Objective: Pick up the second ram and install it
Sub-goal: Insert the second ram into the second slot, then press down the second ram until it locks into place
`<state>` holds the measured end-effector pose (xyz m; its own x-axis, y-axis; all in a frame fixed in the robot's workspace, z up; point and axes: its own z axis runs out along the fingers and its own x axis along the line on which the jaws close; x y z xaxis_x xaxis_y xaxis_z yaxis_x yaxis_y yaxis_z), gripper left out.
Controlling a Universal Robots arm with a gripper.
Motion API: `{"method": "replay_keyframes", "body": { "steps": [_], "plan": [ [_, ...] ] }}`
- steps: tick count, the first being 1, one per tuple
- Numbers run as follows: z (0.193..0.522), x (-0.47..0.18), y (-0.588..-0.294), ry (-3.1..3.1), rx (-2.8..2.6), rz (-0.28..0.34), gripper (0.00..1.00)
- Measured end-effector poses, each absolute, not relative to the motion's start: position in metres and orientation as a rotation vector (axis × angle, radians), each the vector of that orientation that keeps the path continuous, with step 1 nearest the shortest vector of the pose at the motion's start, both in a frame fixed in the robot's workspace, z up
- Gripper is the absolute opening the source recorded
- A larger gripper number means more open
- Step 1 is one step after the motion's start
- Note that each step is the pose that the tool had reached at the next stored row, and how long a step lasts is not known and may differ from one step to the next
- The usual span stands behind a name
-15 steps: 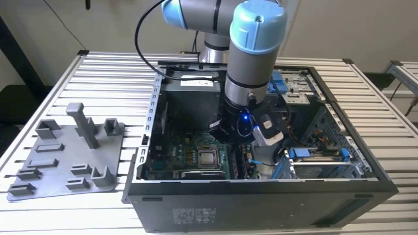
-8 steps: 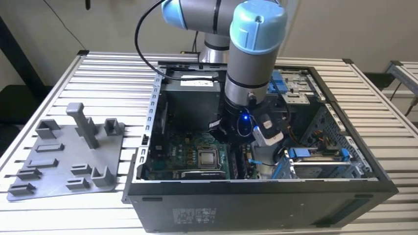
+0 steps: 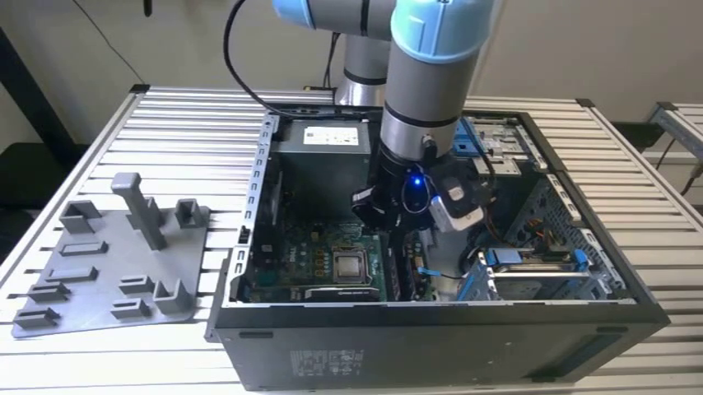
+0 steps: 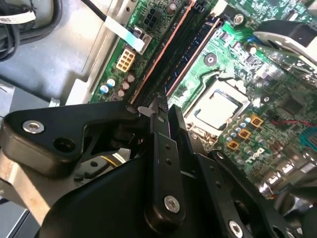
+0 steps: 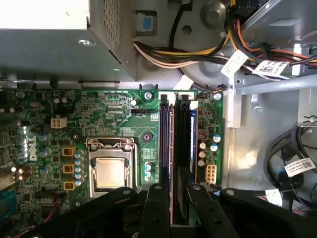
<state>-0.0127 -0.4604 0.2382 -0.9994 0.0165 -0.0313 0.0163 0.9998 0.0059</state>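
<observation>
Centre of the exterior view, the arm reaches down into the open computer case (image 3: 571, 247) on the slatted desk (image 3: 187, 115). The gripper (image 5: 179, 198) sits low over the memory slots (image 5: 166, 144) of the green motherboard (image 5: 99, 119), right of the processor socket (image 5: 110, 171) in the first wrist view. Its fingers (image 4: 159, 124) are drawn nearly together on the second ram (image 5: 183, 144), a dark stick standing on edge in its slot. The grey fixture plate (image 3: 115, 263) lies at the frame's left.
</observation>
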Motion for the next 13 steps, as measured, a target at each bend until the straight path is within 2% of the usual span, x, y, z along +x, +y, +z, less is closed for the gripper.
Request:
{"method": "replay_keyframes", "body": {
  "steps": [3,4,5,7,13],
  "plan": [
    [0.2383,-0.0126,-0.4604,3.110,0.026,0.009,0.22],
    [0.2385,-0.0127,-0.4604,3.110,0.026,0.009,0.20],
    [0.2385,-0.0127,-0.4604,3.110,0.026,0.009,0.13],
    [0.2386,-0.0127,-0.4604,3.110,0.026,0.009,0.11],
    [0.2396,-0.0127,-0.4604,3.110,0.026,0.010,0.11]
  ]
}}
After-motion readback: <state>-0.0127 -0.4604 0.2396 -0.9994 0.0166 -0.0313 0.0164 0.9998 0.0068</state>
